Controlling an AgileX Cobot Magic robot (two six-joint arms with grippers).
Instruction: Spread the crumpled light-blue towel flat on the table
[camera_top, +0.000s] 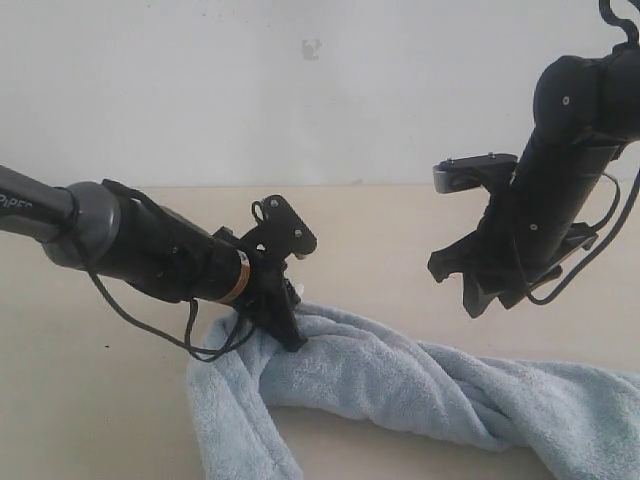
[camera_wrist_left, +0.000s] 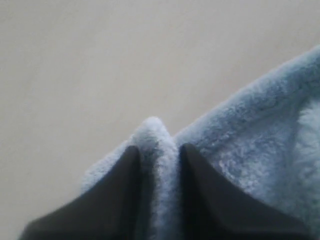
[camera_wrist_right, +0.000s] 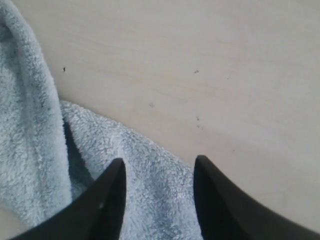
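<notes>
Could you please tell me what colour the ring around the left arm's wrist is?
Orange ring, clearest in the exterior view.

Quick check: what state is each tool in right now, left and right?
Left tool: closed, pinching a raised fold of the towel.
Right tool: open, holding nothing, over the towel.
</notes>
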